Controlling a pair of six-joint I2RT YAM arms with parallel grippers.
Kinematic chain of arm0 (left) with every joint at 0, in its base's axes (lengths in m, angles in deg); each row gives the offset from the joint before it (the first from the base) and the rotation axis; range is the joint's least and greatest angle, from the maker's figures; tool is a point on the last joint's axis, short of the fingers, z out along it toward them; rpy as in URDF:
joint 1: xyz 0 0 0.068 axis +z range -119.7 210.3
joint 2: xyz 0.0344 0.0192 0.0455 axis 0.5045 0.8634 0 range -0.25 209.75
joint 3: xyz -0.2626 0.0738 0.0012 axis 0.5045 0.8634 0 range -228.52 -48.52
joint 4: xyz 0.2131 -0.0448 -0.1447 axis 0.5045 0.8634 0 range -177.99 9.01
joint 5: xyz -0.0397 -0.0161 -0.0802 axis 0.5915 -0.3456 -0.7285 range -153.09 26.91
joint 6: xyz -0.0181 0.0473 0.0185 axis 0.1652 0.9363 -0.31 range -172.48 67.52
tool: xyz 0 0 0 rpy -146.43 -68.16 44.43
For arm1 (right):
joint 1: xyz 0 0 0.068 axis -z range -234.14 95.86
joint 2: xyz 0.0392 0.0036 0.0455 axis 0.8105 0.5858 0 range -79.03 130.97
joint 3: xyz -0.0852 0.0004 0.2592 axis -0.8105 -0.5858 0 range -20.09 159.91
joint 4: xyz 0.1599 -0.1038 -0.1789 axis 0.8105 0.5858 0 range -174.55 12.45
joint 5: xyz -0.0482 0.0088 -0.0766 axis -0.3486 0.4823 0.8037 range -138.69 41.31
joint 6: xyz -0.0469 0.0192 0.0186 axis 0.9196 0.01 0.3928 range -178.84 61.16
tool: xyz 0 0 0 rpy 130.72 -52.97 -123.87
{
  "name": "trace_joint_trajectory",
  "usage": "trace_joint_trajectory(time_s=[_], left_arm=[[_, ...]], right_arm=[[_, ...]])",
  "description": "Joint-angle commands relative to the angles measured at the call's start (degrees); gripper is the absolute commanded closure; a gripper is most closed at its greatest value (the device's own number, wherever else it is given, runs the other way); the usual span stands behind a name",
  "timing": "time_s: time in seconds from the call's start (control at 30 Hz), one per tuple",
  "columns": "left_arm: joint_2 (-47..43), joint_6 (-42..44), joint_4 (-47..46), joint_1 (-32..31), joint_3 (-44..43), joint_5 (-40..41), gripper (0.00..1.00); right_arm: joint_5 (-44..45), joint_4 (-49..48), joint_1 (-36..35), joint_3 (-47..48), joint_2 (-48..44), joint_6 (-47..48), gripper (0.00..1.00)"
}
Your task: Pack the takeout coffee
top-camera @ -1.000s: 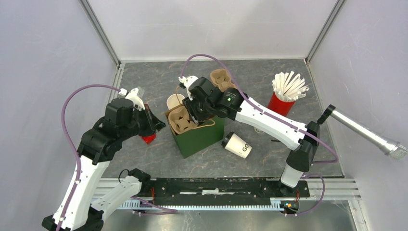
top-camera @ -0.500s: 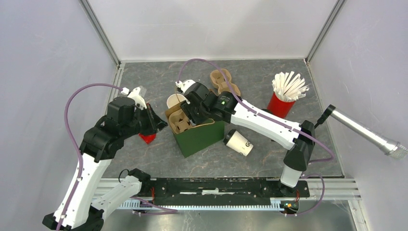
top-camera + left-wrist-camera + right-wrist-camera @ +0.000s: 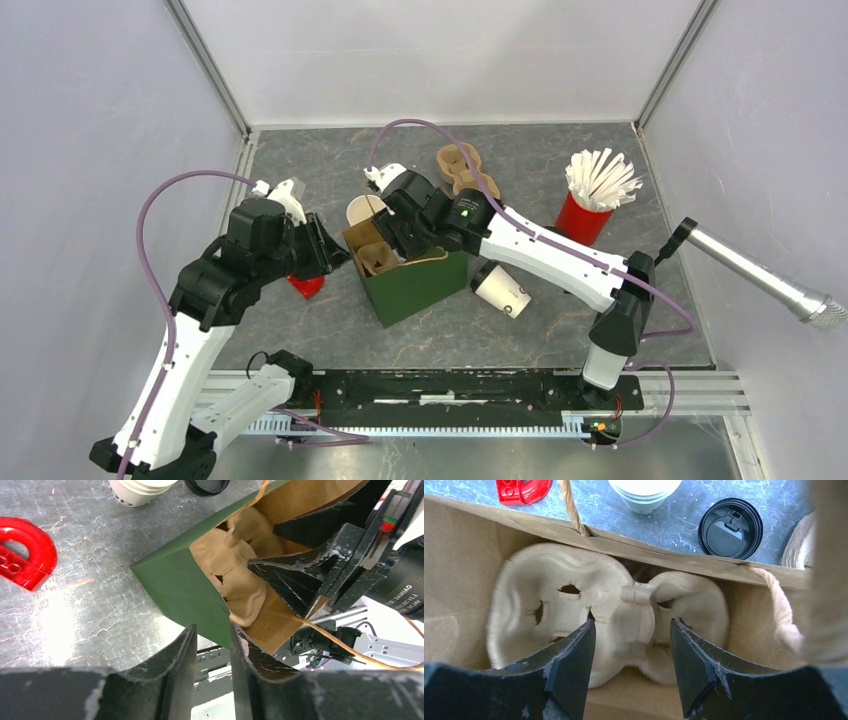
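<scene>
The takeout coffee, a white cup with a dark lid, lies on its side on the table just right of the green paper bag. A brown cup carrier sits inside the bag. My right gripper reaches down into the bag; in the right wrist view it is open and empty above the middle of the carrier. My left gripper is at the bag's left rim; in the left wrist view it has a narrow gap, with the bag's wall at its tips.
A stack of plain white cups and a loose black lid lie behind the bag. A red plastic piece lies left of it. A spare carrier, a red cup of straws and a microphone are to the right.
My right gripper has moved left and lower into the bag. My left gripper has come closer to the bag's rim. The coffee cup has rolled a little to the right.
</scene>
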Motion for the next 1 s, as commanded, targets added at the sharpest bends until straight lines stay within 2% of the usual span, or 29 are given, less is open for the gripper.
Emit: trace_joint_trajectory(time_s=[0.0,0.17,0.3,0.37,0.63,0.8,0.97], left_arm=[[0.32,1.32,1.12,-0.02,-1.66,2.46,0.61],[0.76,1.26,1.13,-0.02,-1.60,2.37,0.57],[1.26,1.67,0.84,-0.05,-2.10,2.52,0.54],[1.46,1.46,0.55,-0.02,-2.41,2.23,0.52],[1.50,1.58,0.06,-0.01,-3.02,1.31,0.44],[2.11,2.35,-1.04,-0.01,-2.65,0.46,0.43],[3.24,4.05,-0.69,-0.02,-2.83,0.62,0.42]], right_arm=[[0.84,0.55,-0.38,1.70,-0.92,-0.58,0.37],[-1.27,-5.04,-0.79,-0.63,-3.52,0.57,0.37],[-7.26,-17.91,-0.97,-11.26,-7.55,1.32,0.40],[-8.80,-21.41,-0.97,-14.20,-8.72,0.72,0.41],[-5.17,-19.59,-1.32,-7.77,-12.26,2.27,0.40],[-4.15,-21.90,-1.30,-9.42,-16.54,1.81,0.36],[4.32,-20.64,-1.38,-12.01,-21.76,-0.65,0.31]])
